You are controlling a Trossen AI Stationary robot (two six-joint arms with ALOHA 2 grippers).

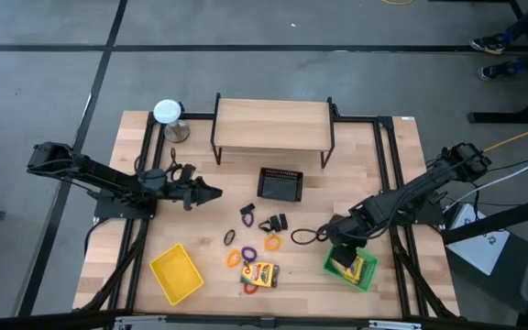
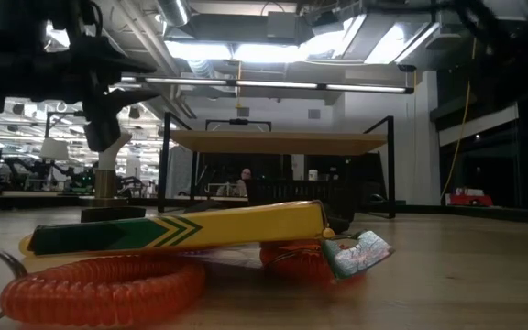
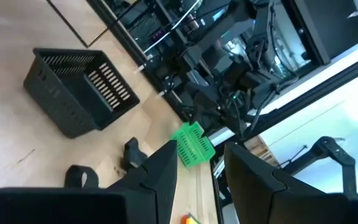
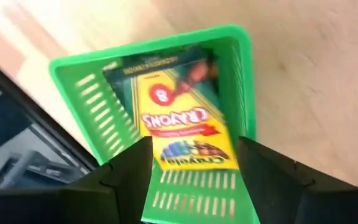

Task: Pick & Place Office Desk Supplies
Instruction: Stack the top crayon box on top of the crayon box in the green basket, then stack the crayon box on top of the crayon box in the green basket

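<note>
Yellow cardboard crayon pack (image 4: 182, 115) lies inside the green slotted plastic tray (image 4: 241, 93), right gripper (image 4: 194, 165) above with fingers apart. Left gripper (image 3: 197, 180) hovers over the surface, fingers seemingly parted, empty.

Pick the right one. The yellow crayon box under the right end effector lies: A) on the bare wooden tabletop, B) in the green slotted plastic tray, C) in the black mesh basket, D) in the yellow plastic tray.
B: the right wrist view shows the yellow crayon box lying inside the green slotted plastic tray, just beyond the open right end effector.
</note>
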